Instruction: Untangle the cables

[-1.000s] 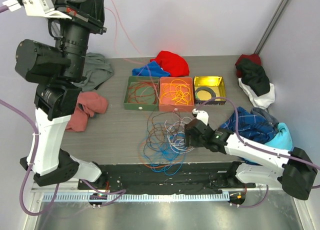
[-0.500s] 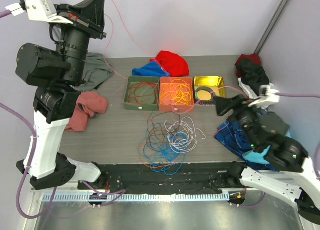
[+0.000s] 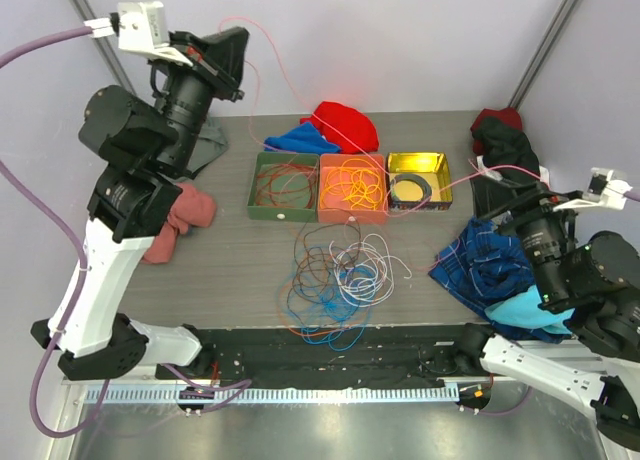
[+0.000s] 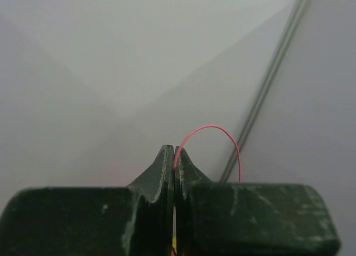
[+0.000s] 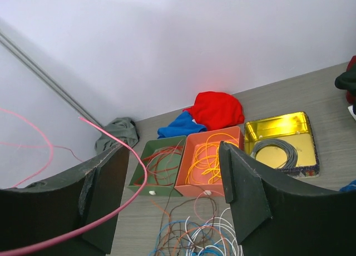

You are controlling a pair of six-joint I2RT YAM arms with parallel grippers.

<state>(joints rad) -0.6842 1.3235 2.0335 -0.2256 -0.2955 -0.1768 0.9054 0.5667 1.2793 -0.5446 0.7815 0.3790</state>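
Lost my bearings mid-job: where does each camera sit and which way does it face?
Top external: fixed above and behind the bases, looking down on the grey table; both arms show, left tool and right tool raised.
Left wrist: faces bare wall; its shut tool pinches a thin pink cable.
Right wrist: looks down toward the back wall past its open fingers.
Shared: top and right wrist both show the rectangular green tray, orange tray, yellow tray and tangle of coloured cables; the pink cable appears in all three.
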